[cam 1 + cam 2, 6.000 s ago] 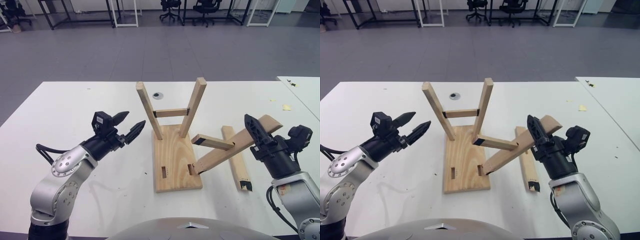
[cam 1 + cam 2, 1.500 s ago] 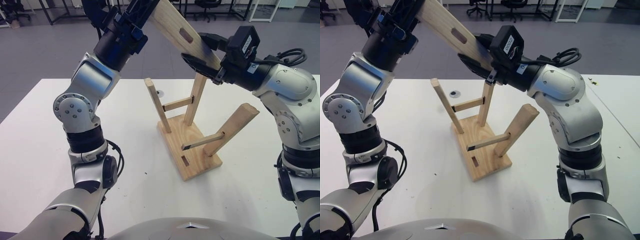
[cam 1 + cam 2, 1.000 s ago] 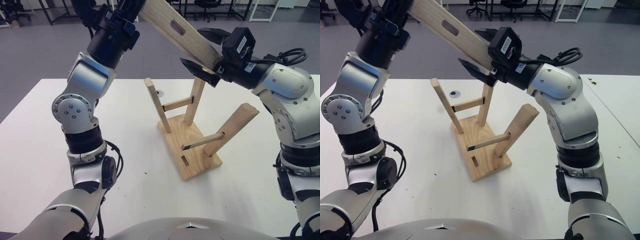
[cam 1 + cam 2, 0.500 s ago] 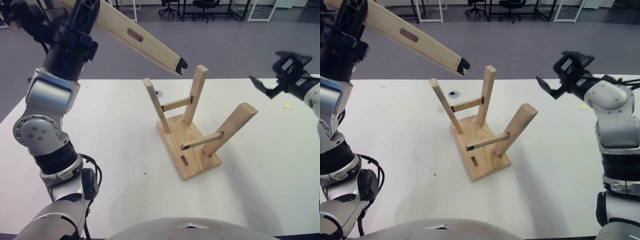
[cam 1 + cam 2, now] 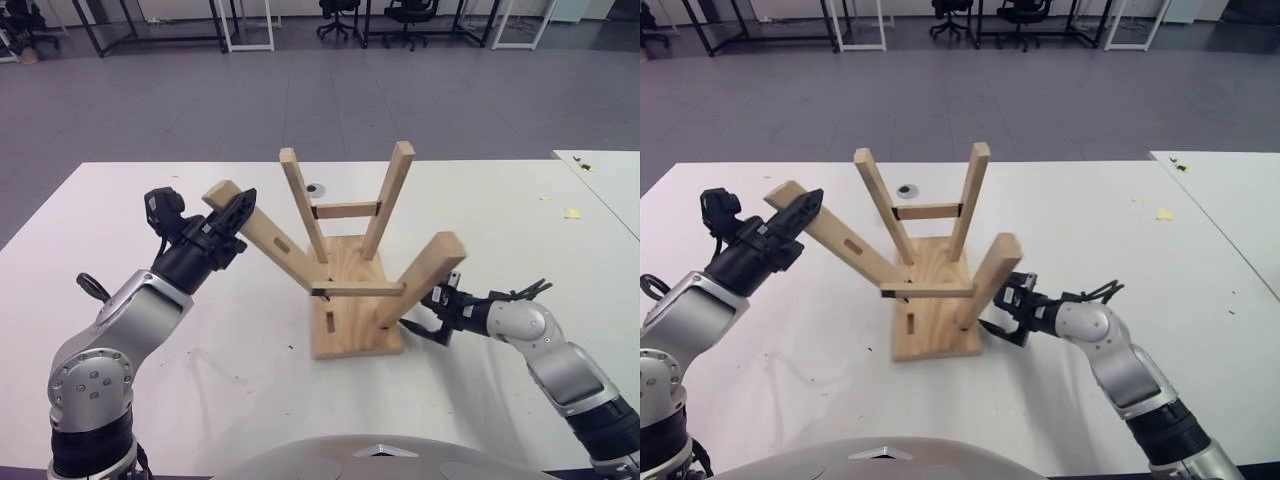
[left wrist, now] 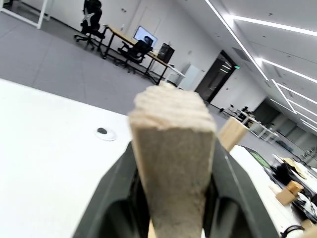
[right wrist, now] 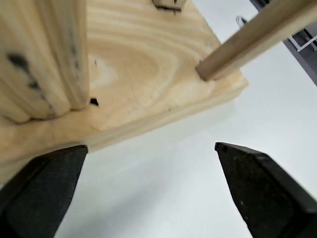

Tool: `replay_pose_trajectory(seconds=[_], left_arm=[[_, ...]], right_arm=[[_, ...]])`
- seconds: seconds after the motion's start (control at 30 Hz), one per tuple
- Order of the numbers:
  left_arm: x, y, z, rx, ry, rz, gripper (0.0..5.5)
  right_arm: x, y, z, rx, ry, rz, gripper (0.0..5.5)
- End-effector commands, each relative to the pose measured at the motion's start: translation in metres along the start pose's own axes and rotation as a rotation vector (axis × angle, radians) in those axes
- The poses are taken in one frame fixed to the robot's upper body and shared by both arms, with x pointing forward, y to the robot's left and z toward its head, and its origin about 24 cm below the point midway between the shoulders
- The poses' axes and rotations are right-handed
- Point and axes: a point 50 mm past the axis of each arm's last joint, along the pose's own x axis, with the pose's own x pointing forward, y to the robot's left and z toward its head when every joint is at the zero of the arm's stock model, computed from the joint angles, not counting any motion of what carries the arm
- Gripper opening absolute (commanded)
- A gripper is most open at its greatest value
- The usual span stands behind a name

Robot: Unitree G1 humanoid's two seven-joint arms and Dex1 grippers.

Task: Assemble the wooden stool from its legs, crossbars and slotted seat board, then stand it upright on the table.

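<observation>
We see the left gripper (image 5: 230, 220) clenched on the upper end of a wooden leg (image 5: 272, 250). From that gripper the leg slopes down and away toward the seat board (image 5: 360, 335), which lies flat on the white worktop (image 5: 500, 220). We cannot tell whether the leg's lower end sits in a slot. A near crossbar (image 5: 355, 290) runs from the low part of this leg to a second leaning leg (image 5: 425, 272), which tilts toward the right gripper (image 7: 151, 147).

That gripper is released, its two fingers spread wide with only bare worktop between them. It sits low, just beside the near corner of the seat board, where the second leaning leg meets the board.

Beyond both grippers, at the far end of the board, two upright legs (image 5: 300, 205) stand splayed apart, joined by a far crossbar (image 5: 345, 210).
</observation>
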Motion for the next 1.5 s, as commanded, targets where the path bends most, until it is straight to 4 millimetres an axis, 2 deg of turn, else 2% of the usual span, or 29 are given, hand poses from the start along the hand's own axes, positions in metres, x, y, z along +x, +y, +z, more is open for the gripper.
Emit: replay_pose_trajectory(seconds=[0.03,0.2,0.3,0.5,0.77,0.87,1.07,1.13,1.23,1.37,1.47,1.5], left_arm=[[-0.013,0.005,0.001,0.03,0.014,0.128,1.02],[-0.024,0.0,-0.009,0.063,0.082,0.224,1.02],[-0.025,0.001,-0.016,0.013,0.069,0.304,1.02],[-0.031,0.005,-0.023,0.1,0.044,0.439,1.02],[-0.034,-0.016,-0.036,0.23,0.012,0.448,1.02],[-0.032,-0.016,-0.048,0.307,0.073,0.45,1.02],[-0.024,-0.017,-0.053,0.442,0.087,0.451,1.02],[-0.024,-0.022,-0.055,0.501,0.087,0.441,1.02],[-0.023,-0.032,-0.066,0.544,0.108,0.417,1.02],[-0.012,-0.03,-0.067,0.576,0.085,0.415,1.03],[0.001,-0.028,-0.069,0.558,0.079,0.415,1.03],[0.007,-0.029,-0.069,0.53,0.068,0.405,1.03]], right_arm=[[0.007,0.001,0.015,0.019,-0.064,-0.016,4.83],[0.0,-0.013,0.003,-0.007,0.013,-0.149,4.83],[-0.001,-0.02,0.006,-0.009,0.006,-0.199,4.83],[-0.002,-0.009,0.008,0.014,-0.002,-0.209,4.83],[-0.001,-0.008,0.022,0.025,-0.01,-0.209,4.83],[-0.005,-0.019,0.025,0.003,-0.004,-0.22,4.83],[-0.007,-0.042,0.04,-0.024,-0.049,-0.305,4.83],[-0.014,-0.052,0.052,-0.015,-0.09,-0.366,4.83],[-0.033,-0.068,0.086,0.065,-0.236,-0.467,4.83],[-0.048,-0.072,0.126,0.117,-0.422,-0.471,4.83],[-0.055,-0.068,0.179,0.151,-0.612,-0.442,4.83],[-0.055,-0.067,0.193,0.15,-0.618,-0.464,4.83]])
